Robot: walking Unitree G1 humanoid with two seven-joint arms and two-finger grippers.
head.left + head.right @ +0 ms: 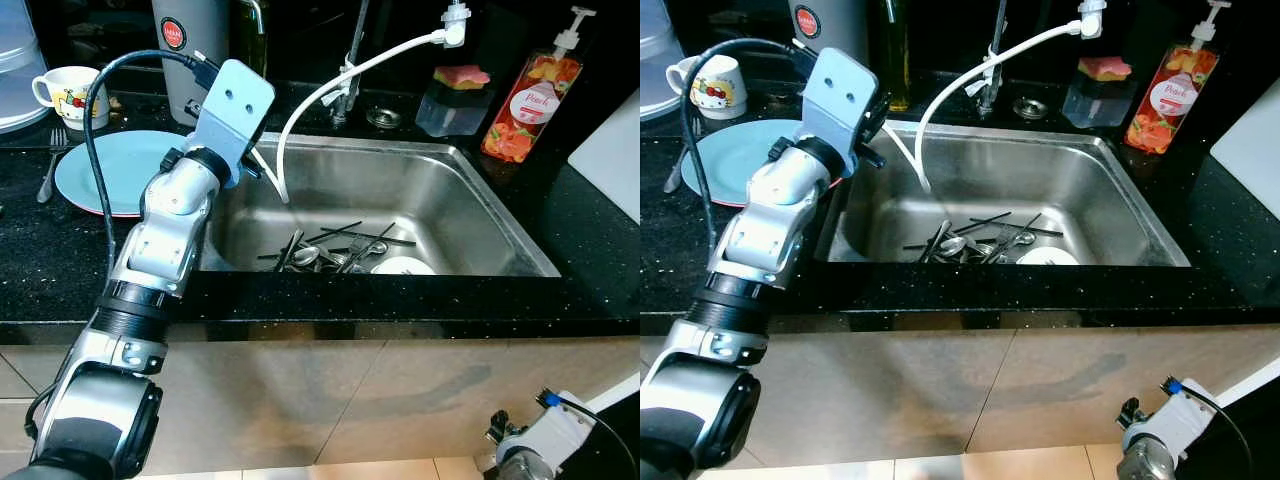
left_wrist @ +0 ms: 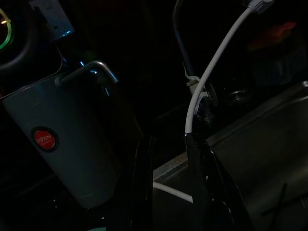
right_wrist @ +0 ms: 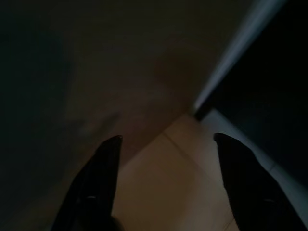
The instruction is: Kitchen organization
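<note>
We see a black speckled countertop (image 1: 420, 300) over beige cabinet fronts (image 1: 330, 400), tan floor tiles (image 3: 173, 187) below, and a dark back wall.

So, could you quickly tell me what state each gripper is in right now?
Left gripper: open, empty, at the sink's back left corner.
Right gripper: open, empty, hanging idle over the floor.

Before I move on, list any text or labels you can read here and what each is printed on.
"JAPAN" on the red round badge of the steel kettle.
"Peach" on the white label of the soap bottle; smaller print below is too small to read.
The mug carries a picture, with no readable words.
</note>
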